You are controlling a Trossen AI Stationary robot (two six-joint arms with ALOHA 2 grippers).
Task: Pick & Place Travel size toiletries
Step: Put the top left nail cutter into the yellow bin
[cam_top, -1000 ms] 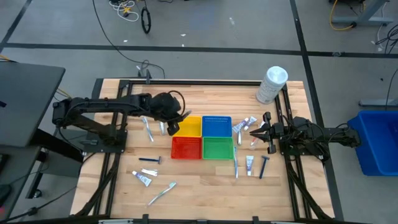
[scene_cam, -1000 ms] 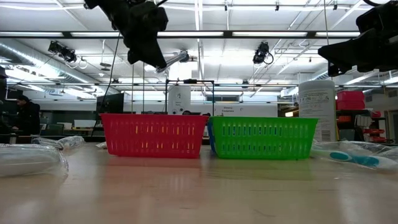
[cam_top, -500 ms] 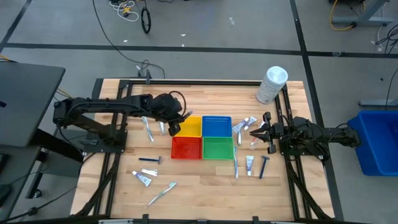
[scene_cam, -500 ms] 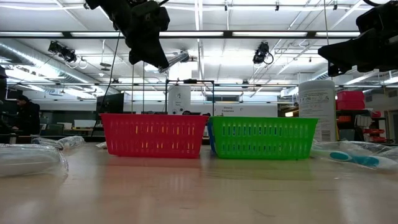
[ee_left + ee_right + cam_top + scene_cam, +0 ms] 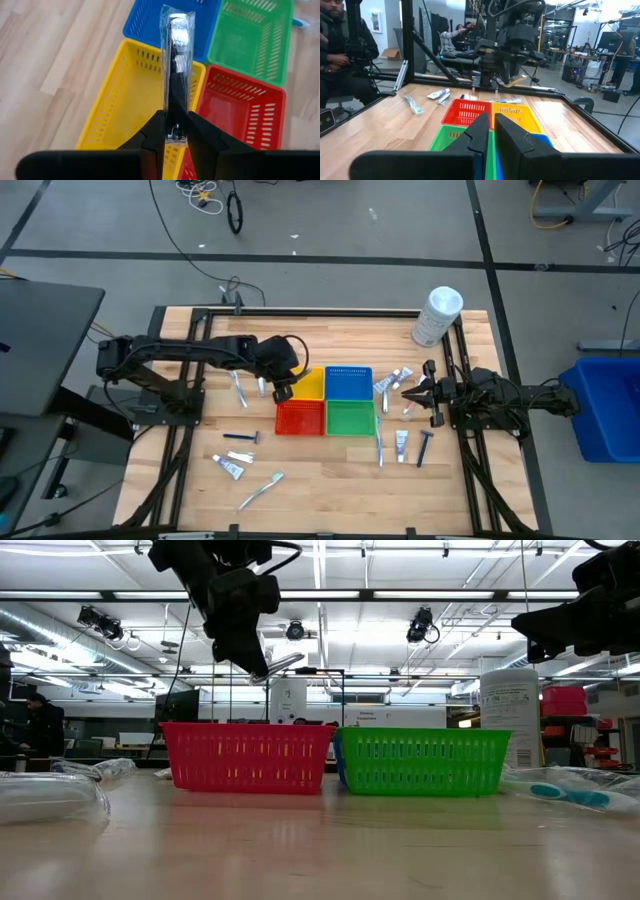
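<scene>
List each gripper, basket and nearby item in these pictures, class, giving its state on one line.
Left gripper: shut on wrapped razor, above yellow plastic basket.
Right gripper: shut, empty, beside the baskets.
Yellow plastic basket: empty.
Red plastic basket: empty.
Green plastic basket: empty.
Large white cylindrical container: upright at table corner.

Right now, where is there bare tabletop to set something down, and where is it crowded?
Bare wood lies in front of the red basket and green basket, and behind the blue basket toward the white container. Toiletries crowd both sides: tubes and a razor on the right, a toothbrush front-left.
</scene>
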